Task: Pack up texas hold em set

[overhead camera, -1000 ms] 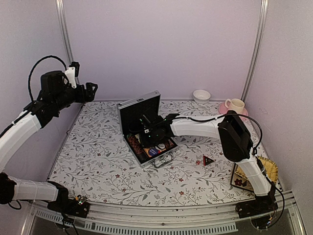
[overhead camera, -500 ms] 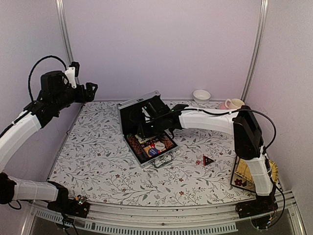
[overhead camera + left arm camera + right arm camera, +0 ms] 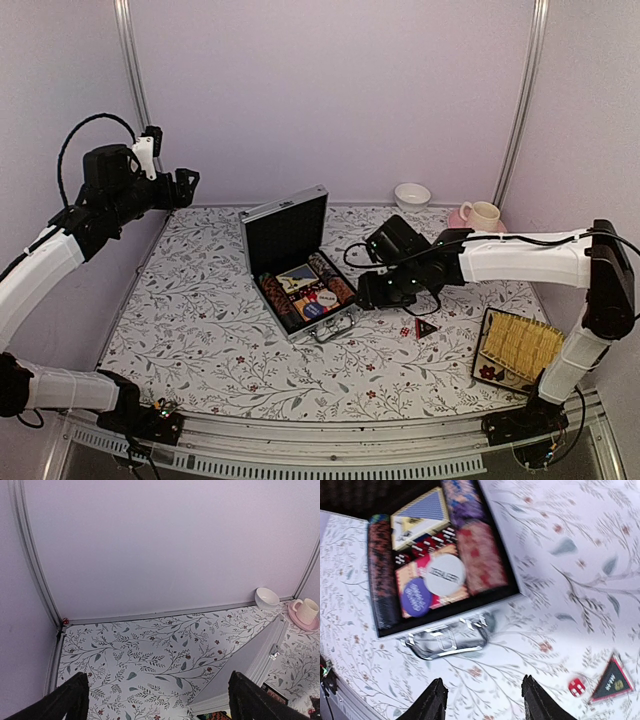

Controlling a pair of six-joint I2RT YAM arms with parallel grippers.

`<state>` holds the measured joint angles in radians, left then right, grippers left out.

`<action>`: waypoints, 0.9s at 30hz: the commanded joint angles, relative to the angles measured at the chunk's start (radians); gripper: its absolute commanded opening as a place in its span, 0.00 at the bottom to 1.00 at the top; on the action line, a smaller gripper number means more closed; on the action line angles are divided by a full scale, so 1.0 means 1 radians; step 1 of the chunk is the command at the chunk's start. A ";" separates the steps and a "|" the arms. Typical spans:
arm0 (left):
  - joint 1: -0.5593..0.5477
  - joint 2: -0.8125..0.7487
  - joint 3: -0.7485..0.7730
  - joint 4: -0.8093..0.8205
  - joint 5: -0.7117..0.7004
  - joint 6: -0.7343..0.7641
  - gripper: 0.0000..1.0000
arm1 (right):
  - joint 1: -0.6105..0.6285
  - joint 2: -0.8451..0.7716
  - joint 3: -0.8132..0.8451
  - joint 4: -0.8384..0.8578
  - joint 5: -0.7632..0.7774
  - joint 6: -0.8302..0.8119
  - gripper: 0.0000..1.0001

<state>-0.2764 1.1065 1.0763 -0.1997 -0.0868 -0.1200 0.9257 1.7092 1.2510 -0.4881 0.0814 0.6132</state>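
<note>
The silver briefcase stands open at mid table, its lid upright and its black tray filled with chip stacks and cards. My right gripper hovers open just right of the case, with nothing between its fingers. In the right wrist view it hangs above bare cloth near the metal handle; the case wall lies beyond. A red die and the black-red triangular marker lie on the cloth to the right. My left gripper is open, raised high at the far left.
A yellow woven tray lies at the front right. A white bowl and a cream cup on a pink saucer stand at the back right. The left wrist view shows the outside of the case lid and the back wall.
My right arm has pulled out of the briefcase and swung right and higher toward the die and marker, its jaws opening wider. The left arm has not moved.
</note>
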 commanded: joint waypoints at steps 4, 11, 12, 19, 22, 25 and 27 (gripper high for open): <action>0.008 0.010 0.001 0.003 -0.001 0.004 0.97 | -0.044 -0.073 -0.144 -0.266 0.069 0.281 0.53; 0.008 0.010 0.003 0.000 0.000 0.005 0.97 | -0.068 -0.065 -0.192 -0.264 0.063 0.386 0.53; 0.008 0.010 0.002 0.000 -0.001 0.005 0.97 | -0.072 -0.057 -0.192 -0.253 0.059 0.389 0.52; 0.007 0.006 0.002 0.000 -0.005 0.006 0.97 | -0.094 -0.010 -0.191 -0.157 0.050 0.408 0.48; 0.008 0.006 0.002 0.001 -0.005 0.007 0.97 | -0.107 0.013 -0.187 -0.131 0.042 0.403 0.46; 0.008 0.006 0.003 0.000 -0.004 0.007 0.97 | -0.107 0.033 -0.180 -0.125 0.039 0.400 0.44; 0.007 0.006 0.004 0.000 -0.004 0.007 0.97 | -0.107 0.037 -0.184 -0.125 0.038 0.403 0.42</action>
<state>-0.2764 1.1069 1.0763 -0.2005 -0.0872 -0.1200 0.8238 1.7290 1.0660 -0.6403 0.1211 1.0061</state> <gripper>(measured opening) 0.971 0.437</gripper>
